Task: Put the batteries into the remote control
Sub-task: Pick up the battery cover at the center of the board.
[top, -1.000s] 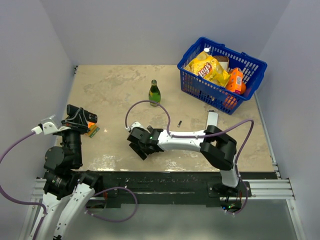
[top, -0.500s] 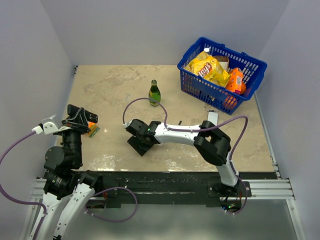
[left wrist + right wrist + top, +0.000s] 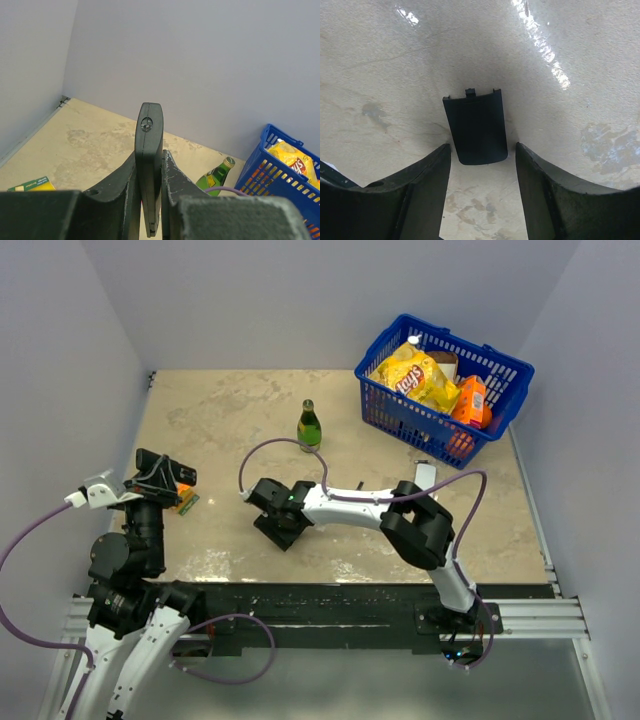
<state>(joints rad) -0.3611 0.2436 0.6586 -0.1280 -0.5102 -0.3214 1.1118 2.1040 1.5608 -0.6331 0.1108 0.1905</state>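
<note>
My left gripper [image 3: 150,155] is shut on the remote control [image 3: 148,145], a slim black bar standing upright between the jaws. From above, that gripper [image 3: 165,472] hovers over the table's left side. The right gripper [image 3: 482,150] is open and low over the table, its fingertips [image 3: 437,165] on either side of the near end of a small black cover piece [image 3: 475,125] that lies flat. A gap shows on both sides of the cover. In the top view this gripper [image 3: 282,532] is near the table's front centre. I cannot make out the batteries in any view.
A green bottle [image 3: 310,426] stands at mid-table, also in the left wrist view [image 3: 216,176]. A blue basket [image 3: 395,410] of snack packs sits at the back right. A flat white device [image 3: 425,473] lies behind the right arm. A small orange-green packet [image 3: 183,501] lies beneath the left gripper.
The right arm has swung its gripper a little to the left over the cover piece, and its jaws have narrowed. The left arm and the remote have not moved.
</note>
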